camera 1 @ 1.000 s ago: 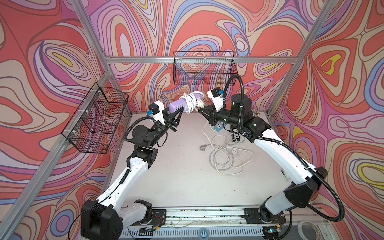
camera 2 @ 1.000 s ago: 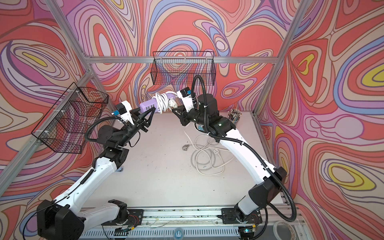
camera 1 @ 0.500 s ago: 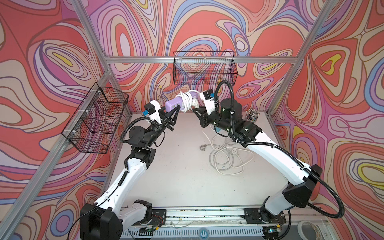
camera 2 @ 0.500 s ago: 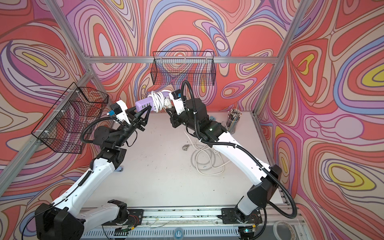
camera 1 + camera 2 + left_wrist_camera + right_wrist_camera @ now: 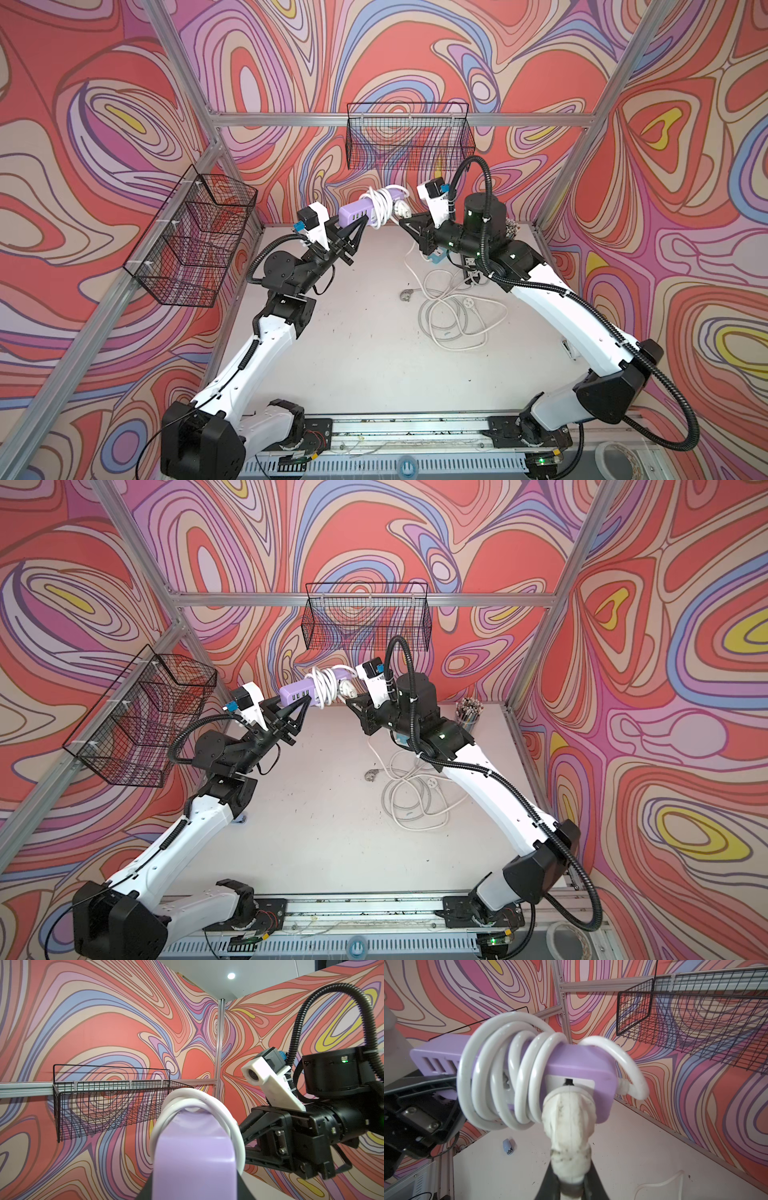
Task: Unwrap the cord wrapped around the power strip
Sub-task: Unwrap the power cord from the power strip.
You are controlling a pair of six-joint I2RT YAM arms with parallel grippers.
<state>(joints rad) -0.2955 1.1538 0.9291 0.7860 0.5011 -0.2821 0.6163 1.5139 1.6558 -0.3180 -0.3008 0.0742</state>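
Lilac plastic power strip (image 5: 353, 212), white cord (image 5: 377, 207) coiled round it, upper centre in both top views: left gripper (image 5: 362, 221) clamped on its end, right gripper (image 5: 571, 1185) pinching soiled white plug (image 5: 569, 1122).

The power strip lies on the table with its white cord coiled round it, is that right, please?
Not quite: the power strip is held up off the table by the left gripper, as both top views show, with its white cord coiled round it.
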